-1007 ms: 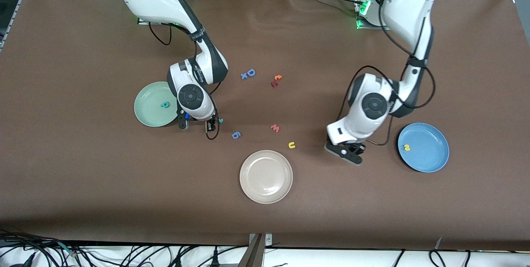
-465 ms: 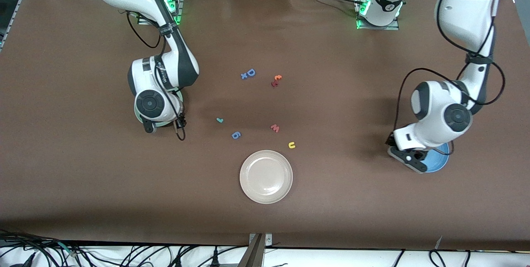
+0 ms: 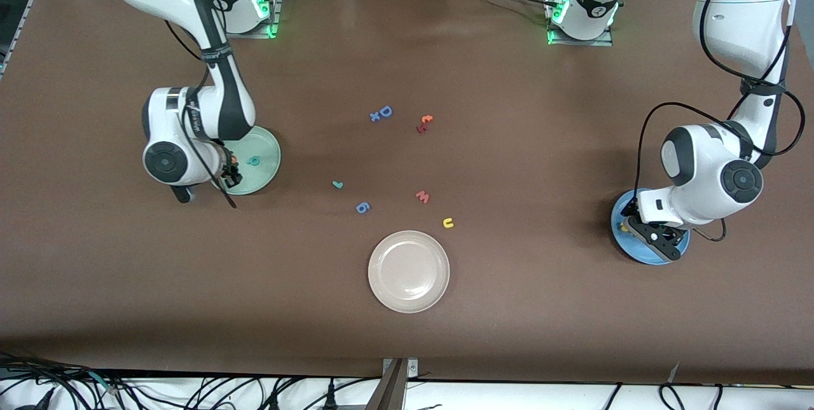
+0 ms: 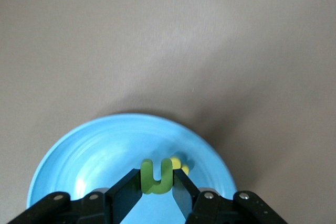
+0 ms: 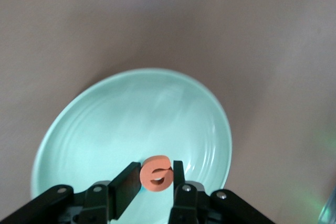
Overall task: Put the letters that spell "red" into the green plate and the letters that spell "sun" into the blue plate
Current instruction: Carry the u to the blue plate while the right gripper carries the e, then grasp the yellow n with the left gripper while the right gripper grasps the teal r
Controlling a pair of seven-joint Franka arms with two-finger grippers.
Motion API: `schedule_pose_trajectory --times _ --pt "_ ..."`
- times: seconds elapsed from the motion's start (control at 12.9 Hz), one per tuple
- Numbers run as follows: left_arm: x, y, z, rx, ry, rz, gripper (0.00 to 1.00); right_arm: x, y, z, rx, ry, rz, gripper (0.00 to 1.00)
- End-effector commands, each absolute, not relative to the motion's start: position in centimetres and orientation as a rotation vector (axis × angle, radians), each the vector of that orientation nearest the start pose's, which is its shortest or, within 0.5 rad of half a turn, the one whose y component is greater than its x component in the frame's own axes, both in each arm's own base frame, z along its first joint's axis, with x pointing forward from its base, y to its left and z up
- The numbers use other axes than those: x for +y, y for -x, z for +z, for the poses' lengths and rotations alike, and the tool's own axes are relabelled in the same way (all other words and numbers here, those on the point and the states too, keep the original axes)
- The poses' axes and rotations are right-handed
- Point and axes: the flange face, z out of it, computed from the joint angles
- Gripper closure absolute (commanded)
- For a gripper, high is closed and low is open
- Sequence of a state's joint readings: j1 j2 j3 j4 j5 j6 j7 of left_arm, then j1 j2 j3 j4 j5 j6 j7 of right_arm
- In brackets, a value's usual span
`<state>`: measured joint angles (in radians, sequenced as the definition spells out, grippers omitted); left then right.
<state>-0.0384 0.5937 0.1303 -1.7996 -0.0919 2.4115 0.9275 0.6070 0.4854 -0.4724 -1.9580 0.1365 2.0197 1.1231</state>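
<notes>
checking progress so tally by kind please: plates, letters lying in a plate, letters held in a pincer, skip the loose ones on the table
plates: 3 (green plate, cream plate, blue plate)
letters lying in a plate: 2 (teal d, yellow s)
letters held: 2 (orange e in right pincer, green n in left pincer)
total: 7

We read foam letters only: "u" point(image 3: 448, 223), "w" point(image 3: 422, 196), "D" point(image 3: 385, 111) on the table point(image 3: 509, 111).

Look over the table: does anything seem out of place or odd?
Nothing stands out. Loose letters lie flat on the table; the left gripper holds a green letter over the blue plate, the right gripper an orange "e" over the green plate.
</notes>
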Motion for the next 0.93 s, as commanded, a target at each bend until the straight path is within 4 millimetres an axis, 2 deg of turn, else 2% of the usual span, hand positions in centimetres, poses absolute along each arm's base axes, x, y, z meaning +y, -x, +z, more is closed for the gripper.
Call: schedule_pose_trajectory --times 0.0,0.08,0.15,0.23,0.31,0.46,0.54,0.7,0.85 --pt "8.1 -65.1 21.9 1.294 2.838 -0.022 0.76 7.8 -54.3 19.9 1.687 2.935 0.327 0.80" --pt "8.5 -65.1 21.7 1.301 2.831 -0.024 0.53 7.6 -54.0 19.2 1.681 2.936 0.300 0.79" --pt "8.6 -65.2 21.7 1.297 2.832 -0.029 0.24 7.5 -54.0 19.2 1.683 2.935 0.298 0.73" --pt "8.6 -65.2 21.7 1.297 2.832 -0.029 0.00 7.6 -54.0 19.5 1.682 2.933 0.305 0.49" --pt "8.6 -65.2 21.8 1.299 2.830 -0.036 0.00 7.9 -54.1 20.1 1.681 2.932 0.324 0.02" --pt "7.7 -65.4 22.7 1.277 2.852 -0.061 0.00 8.0 -54.4 21.4 1.667 2.919 0.313 0.02" --pt "5.6 -65.7 23.2 1.234 2.900 -0.098 0.00 8.2 -54.8 22.2 1.659 2.911 0.296 0.02" --pt "-0.7 -66.1 23.6 1.160 2.963 -0.126 0.00 9.2 -56.1 25.0 1.639 2.904 0.309 0.02" --pt "-7.8 -66.3 24.5 1.059 3.015 -0.152 0.00 11.1 -57.7 27.9 1.636 2.901 0.310 0.02"
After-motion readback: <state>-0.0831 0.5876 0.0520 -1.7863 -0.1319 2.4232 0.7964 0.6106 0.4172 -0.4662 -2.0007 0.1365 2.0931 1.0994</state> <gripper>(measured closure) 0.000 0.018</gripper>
